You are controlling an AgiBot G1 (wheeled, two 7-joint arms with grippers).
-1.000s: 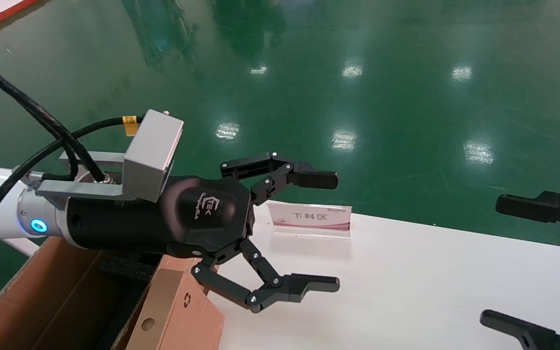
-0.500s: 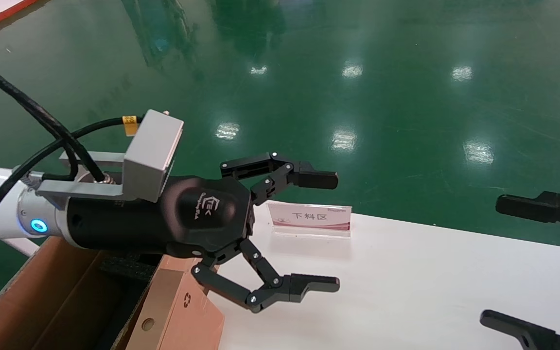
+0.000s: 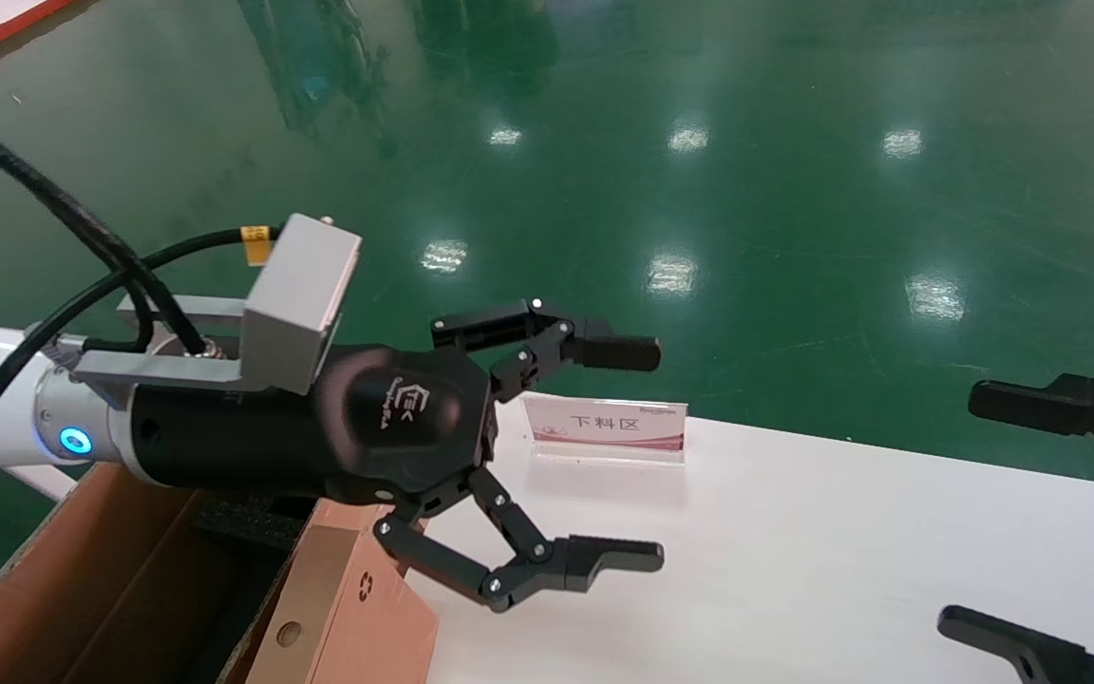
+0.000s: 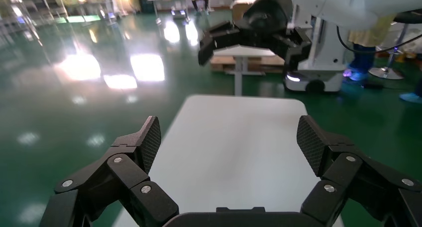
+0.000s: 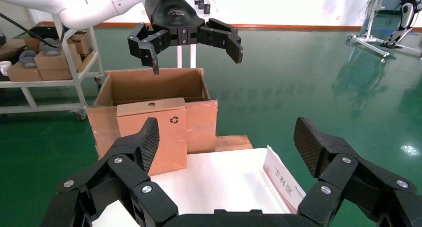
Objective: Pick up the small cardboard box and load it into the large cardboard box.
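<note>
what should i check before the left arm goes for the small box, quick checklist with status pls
1. Left gripper open and empty: ok.
2. Small cardboard box in view, leaning upright against the large cardboard box: ok.
3. Left gripper lined up on the small box: not ok, it hangs above and beside it, over the white table.
4. Large box open on top: ok.
5. Right gripper open, off to the side: ok.
6. Sign stand clear of the path: cannot tell.

Left gripper (image 3: 628,454) — barely nudged downward — jaws apart.
</note>
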